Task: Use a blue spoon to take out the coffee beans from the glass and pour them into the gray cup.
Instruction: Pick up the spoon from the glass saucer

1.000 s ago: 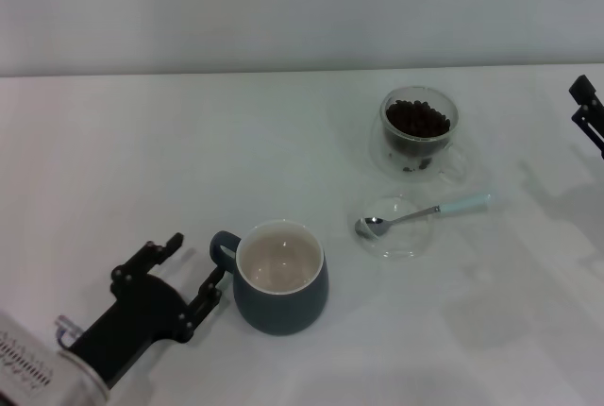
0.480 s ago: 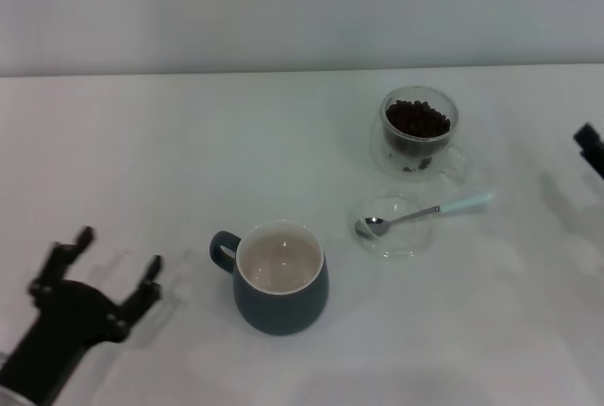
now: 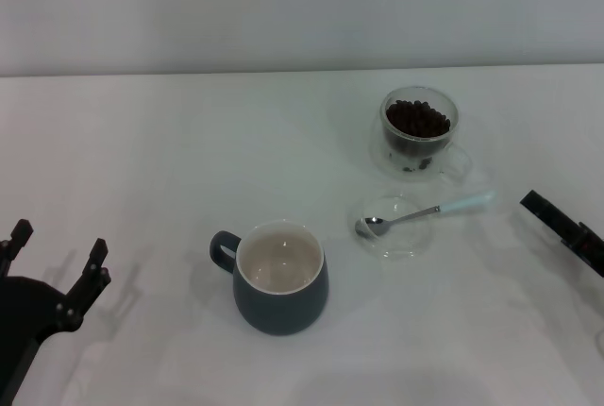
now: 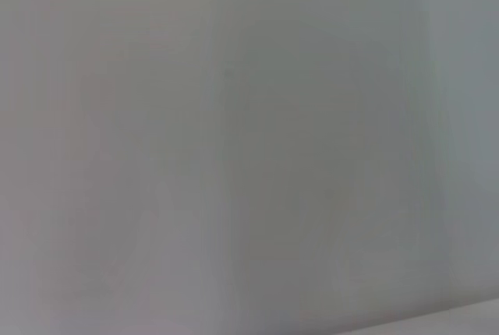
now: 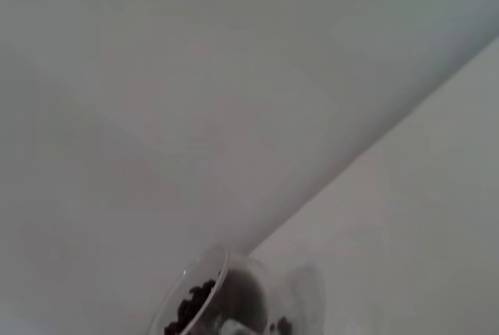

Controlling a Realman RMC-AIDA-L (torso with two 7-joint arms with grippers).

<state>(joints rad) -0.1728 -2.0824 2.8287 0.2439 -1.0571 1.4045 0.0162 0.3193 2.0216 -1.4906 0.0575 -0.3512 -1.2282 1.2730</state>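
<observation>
The gray cup (image 3: 280,279) stands at the front middle of the table, handle toward my left, with nothing in it. The glass (image 3: 418,134) stands at the back right with coffee beans (image 3: 417,119) in it. It also shows in the right wrist view (image 5: 226,304) with its beans (image 5: 189,309). The blue spoon (image 3: 427,211) lies with its bowl in a flat clear dish (image 3: 396,238), handle pointing right. My left gripper (image 3: 57,242) is open and empty at the front left, well apart from the cup. My right gripper (image 3: 559,224) is at the right edge, just right of the spoon's handle tip.
The white table (image 3: 170,151) runs back to a plain wall. The left wrist view shows only a plain grey surface.
My left gripper has drawn back from beside the cup's handle to the front left corner. My right gripper has come down from the far right edge to near the spoon's handle.
</observation>
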